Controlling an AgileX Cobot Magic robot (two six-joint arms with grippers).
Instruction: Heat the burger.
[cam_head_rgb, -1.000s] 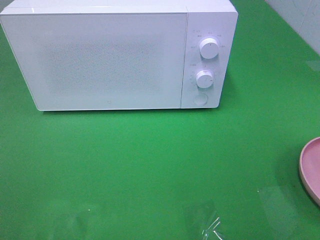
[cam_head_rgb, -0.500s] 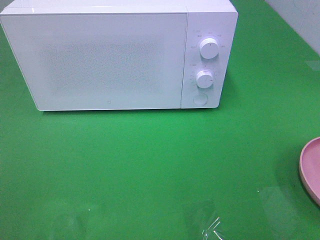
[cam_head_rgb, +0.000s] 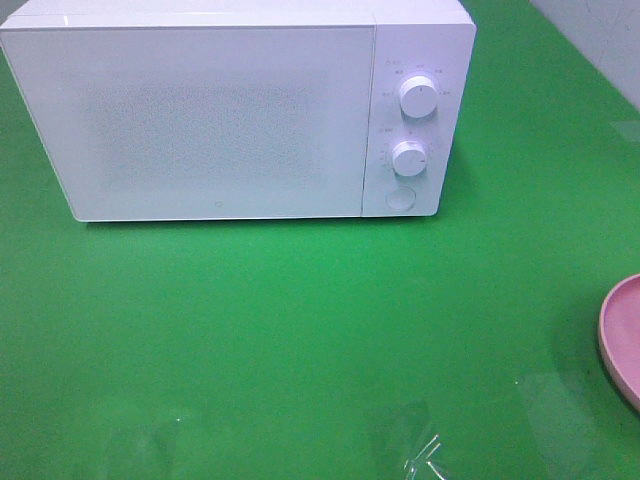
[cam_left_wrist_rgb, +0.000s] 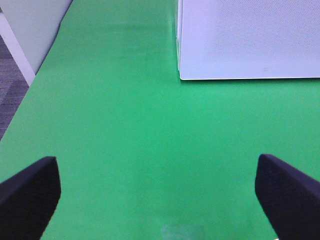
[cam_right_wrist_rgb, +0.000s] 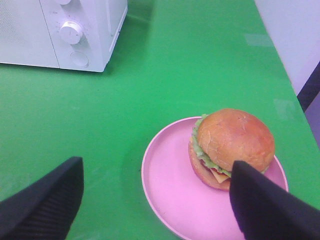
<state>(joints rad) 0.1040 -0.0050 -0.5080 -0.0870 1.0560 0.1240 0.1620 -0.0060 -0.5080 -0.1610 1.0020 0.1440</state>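
Observation:
The burger (cam_right_wrist_rgb: 231, 145), with a glossy brown bun, green lettuce and yellow cheese, sits on a round pink plate (cam_right_wrist_rgb: 170, 192) in the right wrist view. My right gripper (cam_right_wrist_rgb: 157, 202) hovers open above the table in front of the microwave; one dark fingertip (cam_right_wrist_rgb: 265, 207) overlaps the burger's near edge, the other (cam_right_wrist_rgb: 42, 202) is over green table. In the exterior high view only the plate's rim (cam_head_rgb: 618, 340) shows at the right edge; the burger is out of frame there. The white microwave (cam_head_rgb: 235, 110) stands at the back with its door shut. My left gripper (cam_left_wrist_rgb: 157, 192) is open over bare table near the microwave's front corner (cam_left_wrist_rgb: 247, 40).
The microwave has two round knobs (cam_head_rgb: 417, 97) and a round button (cam_head_rgb: 400, 198) on its right panel. The green table (cam_head_rgb: 300, 330) spreads in front of it. The table's left edge (cam_left_wrist_rgb: 30, 80) drops to a grey floor. A pale wall borders the right side (cam_right_wrist_rgb: 300, 35).

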